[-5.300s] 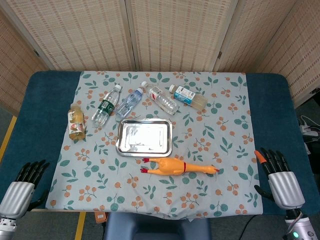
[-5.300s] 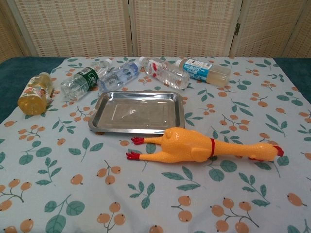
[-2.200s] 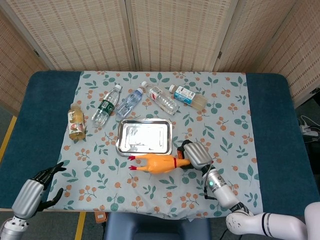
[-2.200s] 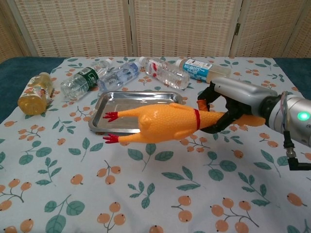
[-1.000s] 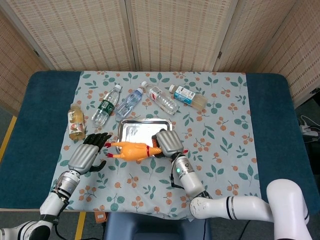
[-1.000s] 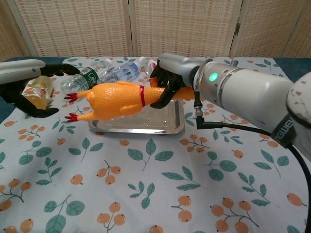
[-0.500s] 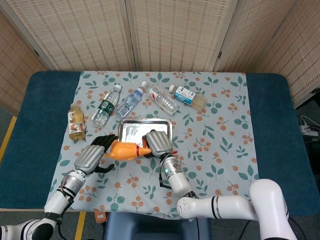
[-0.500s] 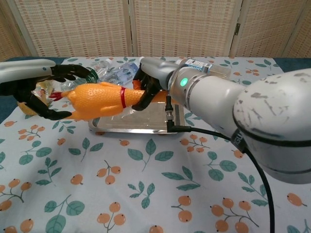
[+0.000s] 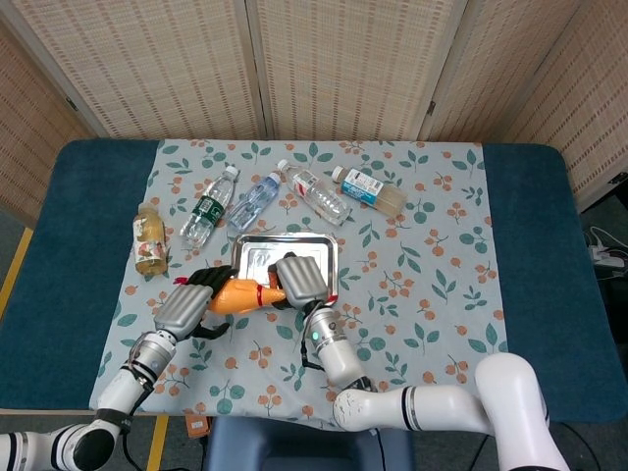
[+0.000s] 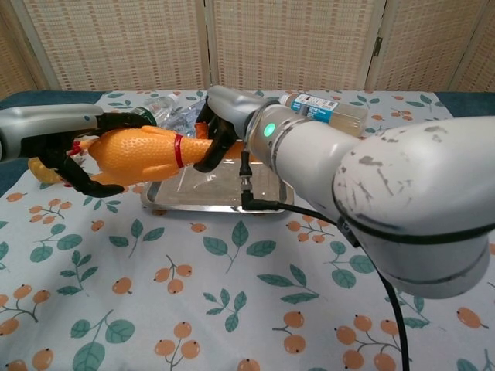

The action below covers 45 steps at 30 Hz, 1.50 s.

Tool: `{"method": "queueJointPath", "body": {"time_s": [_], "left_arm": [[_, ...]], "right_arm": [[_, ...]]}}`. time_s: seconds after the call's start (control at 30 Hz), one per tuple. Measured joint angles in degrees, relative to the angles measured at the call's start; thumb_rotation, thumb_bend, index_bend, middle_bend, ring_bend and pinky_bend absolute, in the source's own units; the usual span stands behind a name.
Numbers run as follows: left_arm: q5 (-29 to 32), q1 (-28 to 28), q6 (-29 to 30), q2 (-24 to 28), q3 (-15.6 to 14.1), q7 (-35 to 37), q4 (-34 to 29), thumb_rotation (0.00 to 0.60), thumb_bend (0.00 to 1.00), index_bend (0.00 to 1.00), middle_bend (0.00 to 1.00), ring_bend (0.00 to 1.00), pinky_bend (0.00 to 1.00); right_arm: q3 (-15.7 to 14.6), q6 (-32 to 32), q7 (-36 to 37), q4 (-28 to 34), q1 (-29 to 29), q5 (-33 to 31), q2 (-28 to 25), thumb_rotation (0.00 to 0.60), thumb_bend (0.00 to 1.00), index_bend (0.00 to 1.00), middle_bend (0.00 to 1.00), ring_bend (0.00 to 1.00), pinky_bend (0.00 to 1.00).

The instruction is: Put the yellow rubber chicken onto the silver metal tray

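Chicken is glossy yellow-orange rubber, plump body, red collar band at the neck, held lying sideways in the air over the tray's left edge, clear of the cloth. Your right hand grips the neck end, dark fingers wrapped around it past the red band. Your left hand has black fingers curled around the body's other end, above and below it; they look to be touching it, so both hands hold the chicken. In the head view the left hand and right hand meet on it at the tray's front-left corner.

Tray is shallow rectangular silver metal, mirror-shiny, rolled rim, flat on the cloth. From the head view the tray is bare where it shows; its front-left part is hidden by the hands.

Cloth is pale, printed with green leaves and orange fruit, over a dark blue table.

Behind the tray you have four clear plastic bottles on their sides: green-label bottle, blue-tint bottle, red-label bottle, blue-label bottle. Squat amber juice bottle lies well left of the tray. In the chest view the right arm's white shell blocks the tray's right end and much of the cloth beyond.
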<state>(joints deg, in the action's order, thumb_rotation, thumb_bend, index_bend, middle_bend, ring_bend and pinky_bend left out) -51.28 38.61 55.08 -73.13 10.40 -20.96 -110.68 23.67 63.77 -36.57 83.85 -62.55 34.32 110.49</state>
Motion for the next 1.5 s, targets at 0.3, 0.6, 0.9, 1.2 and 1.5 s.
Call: {"method": "queueJointPath", "body": {"time_s": [0.3, 0.6, 0.9, 1.2, 1.5], "left_arm": [[-0.6, 0.82, 2.57, -2.59, 0.2, 0.02, 2.21, 0.6, 0.32, 0.08, 0.03, 0.04, 0.06], [-0.6, 0.29, 6.56, -5.08, 0.12, 0.24, 3.62, 0.6, 0.66, 0.83, 0.78, 0.71, 0.77], [-1.85, -0.1, 7.44, -5.61, -0.23, 0.92, 2.91, 0.6, 0.81, 0.98, 0.94, 0.9, 0.93], [-2.04, -0.05, 8.58, -6.03, -0.57, -0.2, 2.68, 0.6, 0.73, 1.0, 0.95, 0.92, 0.98], [-2.93, -0.54, 7.09, -5.44, -0.84, 2.65, 1.88, 0.6, 0.43, 0.21, 0.2, 0.17, 0.38]], "right_arm": [[0.01, 0.18, -0.63, 0.2, -0.32, -0.07, 0.68, 0.6, 0.33, 0.96, 0.61, 0.84, 1.0], [0.17, 0.39, -1.45, 0.56, -0.08, -1.25, 0.31, 0.6, 0.33, 0.96, 0.61, 0.84, 1.0], [0.25, 0.86, -2.65, 1.3, 0.11, -2.55, -0.29, 0.6, 0.33, 0.96, 0.61, 0.84, 1.0], [0.39, 1.07, -2.91, 2.23, 0.31, -3.13, -0.79, 0.6, 0.33, 0.96, 0.61, 0.84, 1.0], [0.52, 1.3, -2.8, 2.63, 0.25, -3.1, -0.91, 0.6, 0.33, 0.96, 0.61, 0.84, 1.0]]}}
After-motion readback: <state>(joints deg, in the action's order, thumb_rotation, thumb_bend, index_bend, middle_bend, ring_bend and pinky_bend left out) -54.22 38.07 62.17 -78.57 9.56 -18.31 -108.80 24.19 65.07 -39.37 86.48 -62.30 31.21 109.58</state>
